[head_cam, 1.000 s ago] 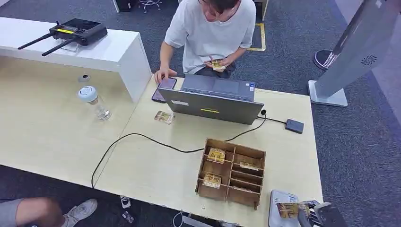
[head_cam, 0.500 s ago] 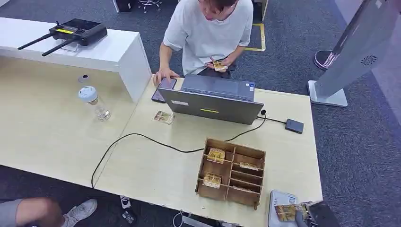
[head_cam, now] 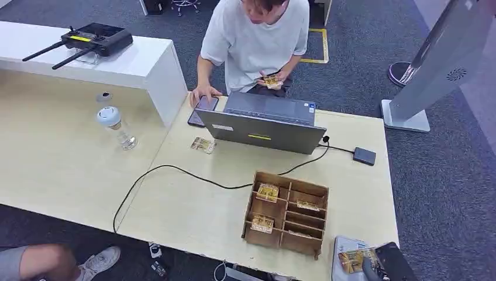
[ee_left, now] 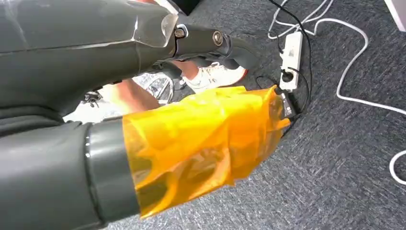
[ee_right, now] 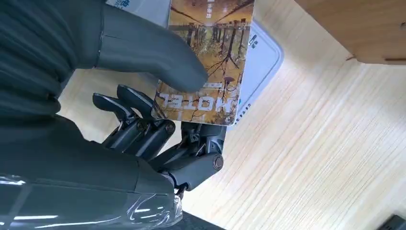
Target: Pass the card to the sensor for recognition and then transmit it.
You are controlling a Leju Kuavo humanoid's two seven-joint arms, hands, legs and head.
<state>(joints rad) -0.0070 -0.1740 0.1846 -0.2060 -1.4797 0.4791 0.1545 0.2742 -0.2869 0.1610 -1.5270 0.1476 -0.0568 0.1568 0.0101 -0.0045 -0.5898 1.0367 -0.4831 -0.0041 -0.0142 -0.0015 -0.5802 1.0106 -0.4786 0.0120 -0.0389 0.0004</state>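
Head view: right hand [head_cam: 389, 268] at the near right, one card [head_cam: 352, 260] over the grey sensor [head_cam: 346, 244]; four cards in the wooden organizer [head_cam: 286, 213], one [head_cam: 203, 145] beside the laptop [head_cam: 263, 123].

Right wrist view – card pinched under the thumb.

Left wrist view – left hand [ee_left: 182, 139] tape-wrapped, grip unclear.

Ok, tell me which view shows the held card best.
The right wrist view: the card is close, print readable, pinched by the right hand. The head view shows it small at the table edge.
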